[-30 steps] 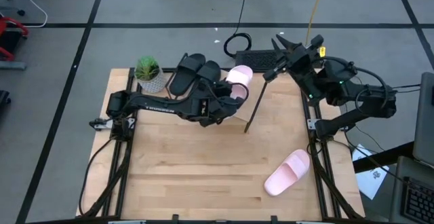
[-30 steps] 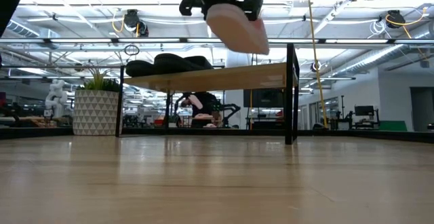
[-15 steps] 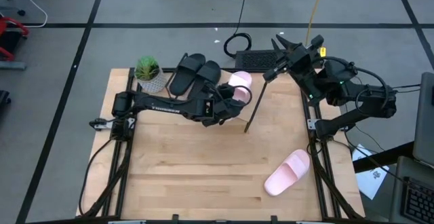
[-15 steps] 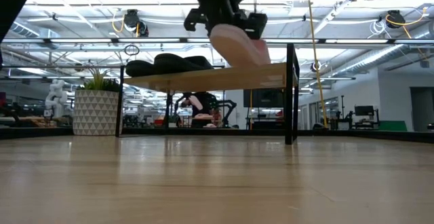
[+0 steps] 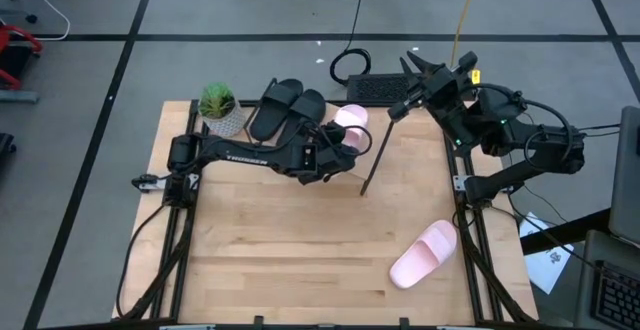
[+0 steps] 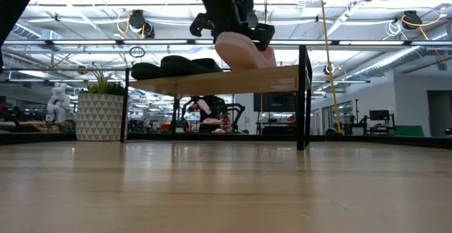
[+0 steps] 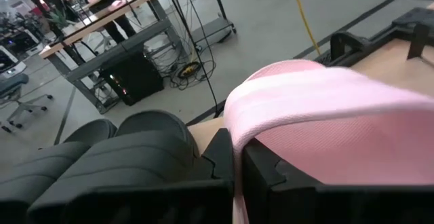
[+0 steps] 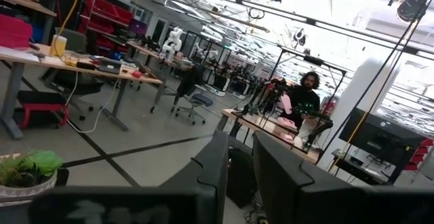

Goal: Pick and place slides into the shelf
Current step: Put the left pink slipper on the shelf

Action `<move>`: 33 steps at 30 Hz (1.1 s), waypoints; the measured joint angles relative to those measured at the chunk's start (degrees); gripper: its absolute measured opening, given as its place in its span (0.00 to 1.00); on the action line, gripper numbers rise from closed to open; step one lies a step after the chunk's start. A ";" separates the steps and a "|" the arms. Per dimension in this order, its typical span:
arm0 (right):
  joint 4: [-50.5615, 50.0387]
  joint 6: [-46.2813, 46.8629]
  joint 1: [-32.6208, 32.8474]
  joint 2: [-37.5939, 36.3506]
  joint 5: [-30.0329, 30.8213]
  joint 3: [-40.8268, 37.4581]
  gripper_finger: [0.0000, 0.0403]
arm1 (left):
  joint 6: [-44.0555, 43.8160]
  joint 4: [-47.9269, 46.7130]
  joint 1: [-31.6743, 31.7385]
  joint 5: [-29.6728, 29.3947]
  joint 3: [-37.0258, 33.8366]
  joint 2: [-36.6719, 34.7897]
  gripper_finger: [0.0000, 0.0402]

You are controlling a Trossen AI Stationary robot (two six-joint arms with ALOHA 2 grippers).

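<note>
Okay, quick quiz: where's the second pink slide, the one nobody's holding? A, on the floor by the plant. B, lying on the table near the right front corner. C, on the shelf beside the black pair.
B: the loose pink slide lies on the table near its right front corner, far from the shelf.

We see a small potted plant [image 5: 218, 107] in a patterned white pot at the wooden table's [image 5: 290, 250] far left corner. A yellow cable [image 5: 464, 15] hangs from above, and a coiled black cable [image 5: 349, 66] lies on the grey floor beyond.
</note>
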 joint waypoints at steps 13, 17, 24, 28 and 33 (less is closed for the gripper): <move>-0.14 -0.09 0.00 0.00 0.00 0.00 0.15 | 0.89 -1.42 0.19 0.21 0.00 0.00 0.08; -0.12 -0.13 0.00 0.00 0.00 0.00 0.15 | 0.88 -1.42 0.19 0.23 0.00 0.00 0.11; -0.15 -0.20 0.00 0.02 0.00 0.00 0.15 | 2.09 -1.35 0.19 0.08 0.00 0.00 0.16; -0.16 -0.20 0.00 0.02 0.00 0.00 0.15 | 2.16 -1.37 0.19 -0.12 0.00 0.00 0.17; -0.16 -0.20 0.00 0.02 0.00 0.00 0.15 | 4.43 -1.29 0.18 -0.09 0.00 -0.28 0.17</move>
